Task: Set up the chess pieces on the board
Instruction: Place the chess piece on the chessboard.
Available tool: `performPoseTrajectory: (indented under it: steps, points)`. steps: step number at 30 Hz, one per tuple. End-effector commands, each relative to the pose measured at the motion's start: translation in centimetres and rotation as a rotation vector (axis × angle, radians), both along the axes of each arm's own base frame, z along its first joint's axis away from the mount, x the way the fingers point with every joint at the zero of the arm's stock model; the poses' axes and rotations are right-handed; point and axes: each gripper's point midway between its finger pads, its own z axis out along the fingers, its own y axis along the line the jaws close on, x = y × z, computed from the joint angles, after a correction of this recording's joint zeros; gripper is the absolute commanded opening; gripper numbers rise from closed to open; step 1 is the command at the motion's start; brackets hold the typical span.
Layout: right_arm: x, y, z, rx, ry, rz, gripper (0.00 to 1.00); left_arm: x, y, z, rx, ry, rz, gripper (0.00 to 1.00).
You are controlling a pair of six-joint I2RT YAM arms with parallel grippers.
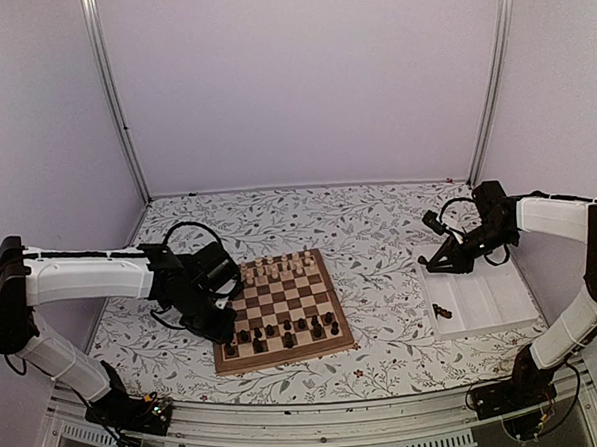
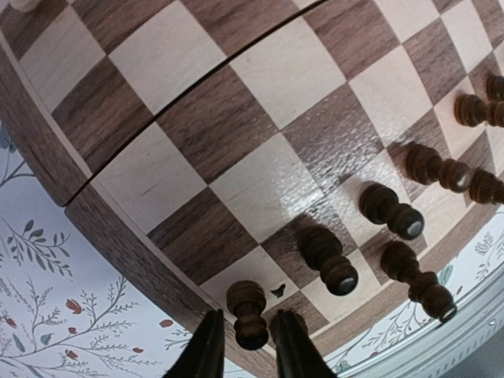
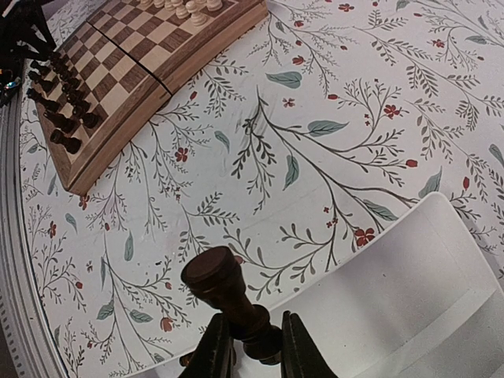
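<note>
Dark turned-wood chess pieces (image 1: pixel 284 332) stand along the near rows of the board (image 1: pixel 285 356). The step in hand looks like seating one at its near left corner. The left pincer (image 2: pixel 248 335) straddles that corner piece (image 2: pixel 249 303), fingers slightly spread with a sliver of gap on each side, so it seems let go and upright. Next comes a straight lift away without clipping it. The right pincer (image 3: pixel 256 319) pinches the waist of another dark piece (image 3: pixel 216 279) over the edge of the smooth white tray (image 1: pixel 503 313). The board is glossy veneer on a flower-printed bench (image 1: pixel 379 229).
</note>
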Motion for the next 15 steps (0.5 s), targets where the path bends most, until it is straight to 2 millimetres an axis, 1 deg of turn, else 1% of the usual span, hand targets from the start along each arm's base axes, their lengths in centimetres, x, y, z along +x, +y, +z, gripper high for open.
performPoseTrajectory:
  steps: [1, 4, 6, 7, 10, 12, 14, 15]
  points:
    - [-0.1, 0.0, 0.0, -0.007, -0.014, 0.006, 0.07, 0.1, 0.4, -0.2, 0.003, -0.001, 0.011, 0.31]
    - [-0.1, 0.1, 0.1, -0.007, -0.017, 0.007, 0.07, 0.5, 0.1, 0.4, -0.006, -0.016, 0.012, 0.35]
    - [-0.1, 0.4, 0.3, -0.005, -0.016, 0.012, 0.07, 0.7, -0.3, 1.5, -0.018, -0.026, 0.004, 0.36]
    - [-0.2, 0.6, 0.4, -0.006, -0.016, 0.018, 0.07, 1.3, 0.0, 2.2, 0.001, -0.058, 0.009, 0.37]
    - [-0.7, 1.5, 0.7, -0.043, -0.049, 0.056, 0.07, 2.8, 0.6, 5.3, 0.031, -0.145, 0.02, 0.39]
    - [-0.8, 2.3, 1.2, -0.072, -0.078, 0.083, 0.07, 4.1, 0.4, 7.6, 0.02, -0.215, 0.028, 0.4]
    - [-1.1, 3.6, 2.2, -0.075, -0.099, 0.124, 0.07, 5.4, -0.7, 10.0, -0.026, -0.278, 0.031, 0.4]
    - [-1.3, 4.3, 2.7, -0.075, -0.105, 0.147, 0.07, 6.0, -1.9, 11.2, -0.078, -0.306, 0.025, 0.4]
